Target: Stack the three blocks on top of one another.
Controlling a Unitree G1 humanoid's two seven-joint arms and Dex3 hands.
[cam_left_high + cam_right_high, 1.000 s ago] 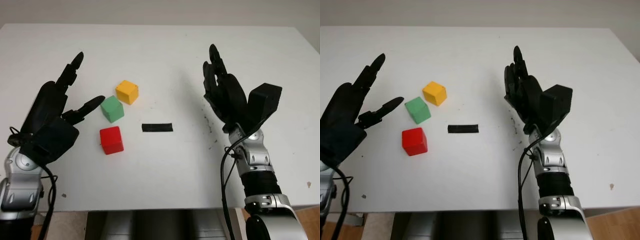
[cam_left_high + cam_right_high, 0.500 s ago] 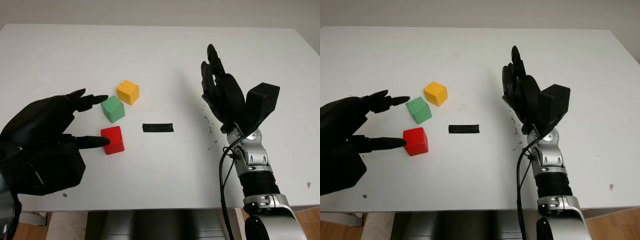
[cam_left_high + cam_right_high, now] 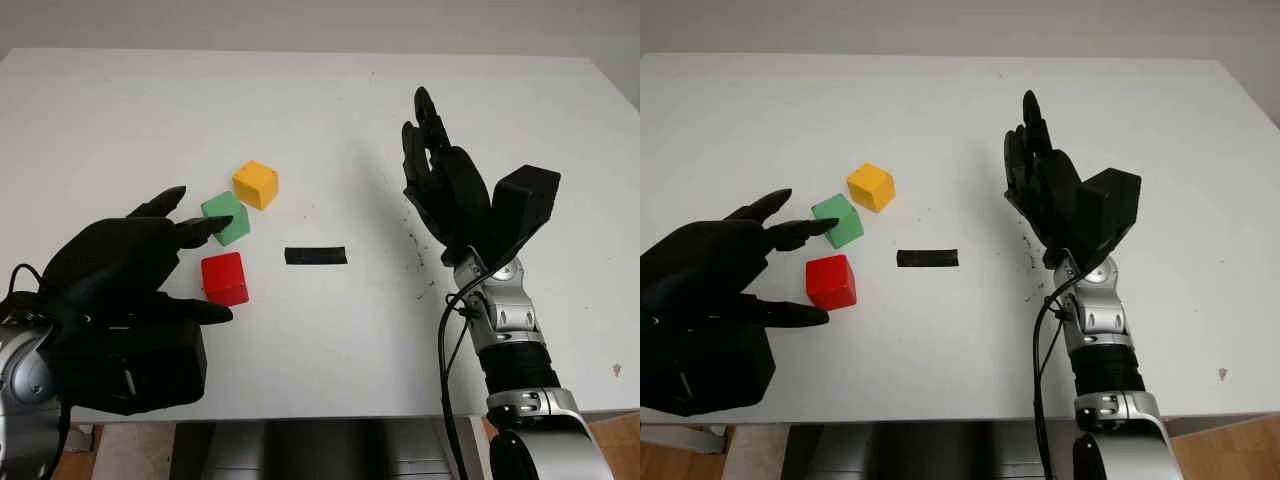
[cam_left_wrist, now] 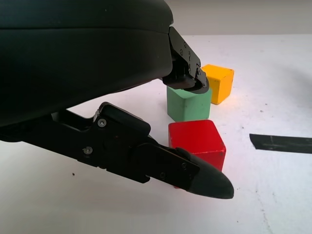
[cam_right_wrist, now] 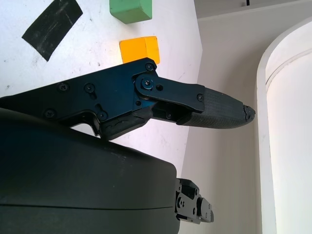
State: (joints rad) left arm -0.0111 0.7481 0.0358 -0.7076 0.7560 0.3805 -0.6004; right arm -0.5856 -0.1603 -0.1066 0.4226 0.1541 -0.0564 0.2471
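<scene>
My left hand, open, has dropped closer; its fingers now bracket the red block, ready to grasp. Right hand hangs open.

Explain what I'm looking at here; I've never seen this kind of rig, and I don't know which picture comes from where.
This is a humanoid robot with two black three-finger hands. The two wide pictures come from its head camera, looking down at a white table. The two close-ups come from cameras on its wrists.

On the table lie a red block, a green block, a yellow block and a strip of black tape. None are stacked yet.

The left hand is open around the red block, one finger on each side, not yet gripping. The right hand is open, raised over the table's right side, holding nothing.
</scene>
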